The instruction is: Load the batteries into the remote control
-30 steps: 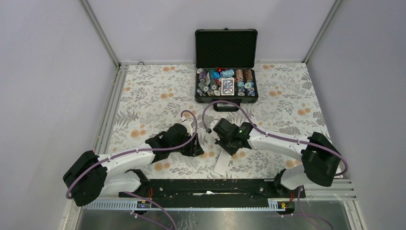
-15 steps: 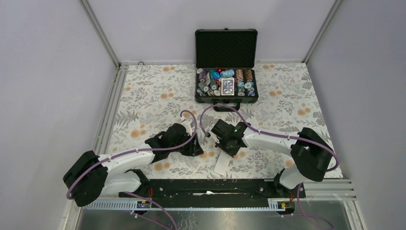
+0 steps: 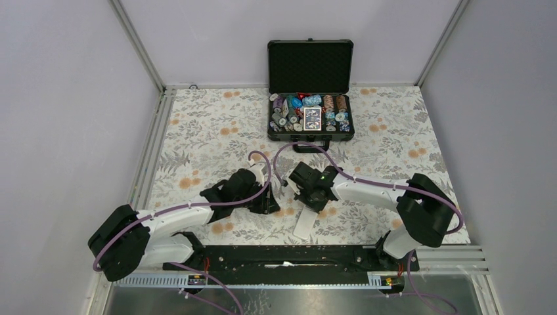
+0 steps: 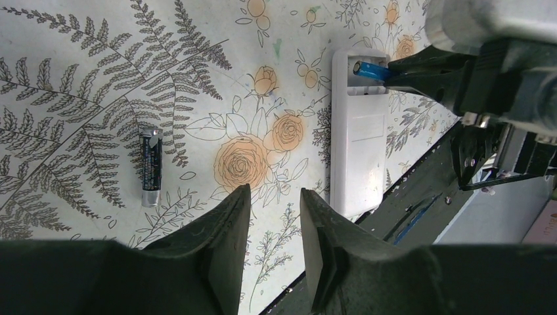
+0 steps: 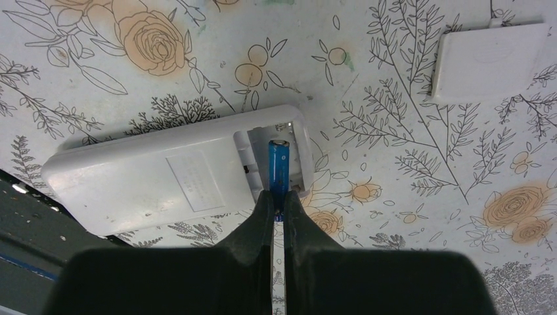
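In the right wrist view, the remote control (image 5: 164, 177) is lying back up on the floral counter (image 5: 420, 216), its battery compartment standing open at one end. The right gripper (image 5: 276, 199) is pressing its fingers together on the near end of the blue battery (image 5: 278, 161), which is sitting lengthwise in that compartment. A white battery cover (image 5: 489, 62) is lying well apart from the remote control, beyond its open end.

In the left wrist view, the left gripper (image 4: 272, 197) is hovering just beside the remote control with its fingers spread and nothing between them. The dark battery (image 4: 151, 167) is lying flat on the counter, well apart from the remote control, on the far side of the left gripper from it. At the remote control's open end we are seeing the right gripper pinching the blue battery.

In the top view, the right arm is reaching in over the remote control's far end, and the left arm is off to its left. An open chip case (image 3: 310, 65) is sitting well beyond the remote control, at the counter's far edge.
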`<act>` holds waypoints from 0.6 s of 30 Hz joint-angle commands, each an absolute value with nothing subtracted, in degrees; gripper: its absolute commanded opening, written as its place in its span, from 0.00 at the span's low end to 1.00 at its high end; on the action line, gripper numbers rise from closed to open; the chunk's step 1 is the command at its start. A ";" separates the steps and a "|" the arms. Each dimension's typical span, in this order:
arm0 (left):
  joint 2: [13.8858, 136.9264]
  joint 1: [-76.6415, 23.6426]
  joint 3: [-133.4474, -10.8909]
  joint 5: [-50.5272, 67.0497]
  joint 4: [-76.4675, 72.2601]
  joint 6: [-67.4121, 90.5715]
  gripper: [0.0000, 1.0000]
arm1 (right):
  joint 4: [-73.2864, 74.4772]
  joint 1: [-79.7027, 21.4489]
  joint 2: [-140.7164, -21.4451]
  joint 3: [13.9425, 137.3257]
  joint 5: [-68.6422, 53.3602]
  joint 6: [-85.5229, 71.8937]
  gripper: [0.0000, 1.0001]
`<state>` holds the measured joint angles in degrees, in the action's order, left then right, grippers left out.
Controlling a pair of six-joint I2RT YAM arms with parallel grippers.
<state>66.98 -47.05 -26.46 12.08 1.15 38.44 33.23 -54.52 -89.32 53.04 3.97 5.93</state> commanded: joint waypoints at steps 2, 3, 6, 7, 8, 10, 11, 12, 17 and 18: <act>66.63 -46.73 -26.64 12.69 -1.56 37.70 0.37 | 32.18 -54.19 -90.04 55.02 6.48 6.99 0.00; 66.55 -46.75 -26.57 12.66 -1.58 37.70 0.37 | 32.26 -54.15 -90.02 55.02 6.50 7.03 0.00; 66.53 -46.76 -26.39 12.80 -1.86 37.89 0.37 | 32.28 -54.14 -90.14 54.93 6.58 7.15 0.00; 66.61 -46.76 -26.37 12.86 -1.99 37.89 0.37 | 32.29 -54.18 -90.24 54.94 6.59 7.17 0.00; 66.69 -46.76 -26.37 12.95 -2.02 37.90 0.37 | 32.27 -54.15 -90.34 54.98 6.50 7.21 0.00; 66.77 -46.75 -26.28 13.08 -2.11 38.03 0.37 | 32.30 -54.14 -90.64 55.10 6.26 7.31 0.00; 66.73 -46.74 -26.24 13.05 -2.15 37.99 0.37 | 32.31 -54.15 -90.89 55.24 6.23 7.31 0.00; 66.71 -46.75 -26.15 13.09 -2.19 38.02 0.37 | 32.27 -54.17 -90.99 55.32 6.31 7.30 0.00; 66.41 -46.76 -25.85 12.96 -2.30 38.10 0.37 | 32.24 -54.12 -91.40 55.55 6.59 7.39 0.00; 66.39 -46.76 -25.80 13.00 -2.41 38.14 0.37 | 32.29 -54.16 -91.51 55.63 6.64 7.35 0.00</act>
